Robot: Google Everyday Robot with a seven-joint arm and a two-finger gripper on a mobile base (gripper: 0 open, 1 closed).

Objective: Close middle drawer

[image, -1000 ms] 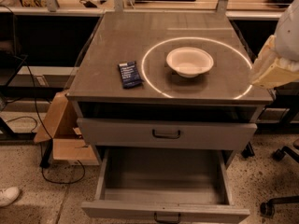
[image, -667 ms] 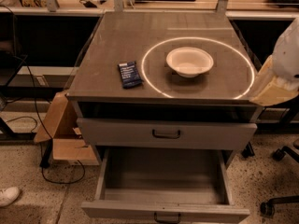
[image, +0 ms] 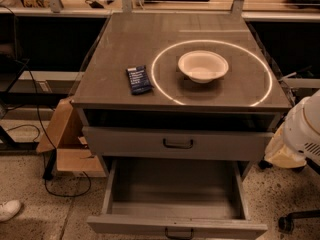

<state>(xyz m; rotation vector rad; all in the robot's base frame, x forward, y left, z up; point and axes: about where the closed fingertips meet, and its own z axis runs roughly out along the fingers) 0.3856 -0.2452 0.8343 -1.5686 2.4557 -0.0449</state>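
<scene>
site check, standing at the front of the table [image: 125, 39]. floor off the front edge is speckled and open on both sides of the pulled-out drawer. off the left edge a cardboard box [image: 62, 134] leans near the front left corner, with a black cable [image: 65, 191] looped on the floor beside it and a white shoe [image: 7, 210] further left. off the right edge a chair caster [image: 286, 224] sits low on the floor.

the gripper [image: 287, 154] is beside the front right corner, below the top surface, clear of the cabinet; whether it is apart or together, i cannot tell.

the middle drawer [image: 130, 225] stands pulled far out beyond the front edge, under the taller top drawer [image: 125, 143], which sits nearly flush. it is grey metal with long side walls, a low slim front panel and a small dark bar handle [image: 178, 232] at the panel's centre. its inner floor shows bare grey.

on top: a white bowl [image: 203, 66] inside a ring of light [image: 210, 41], right of centre; a dark packet [image: 138, 79] just left of the ring.
</scene>
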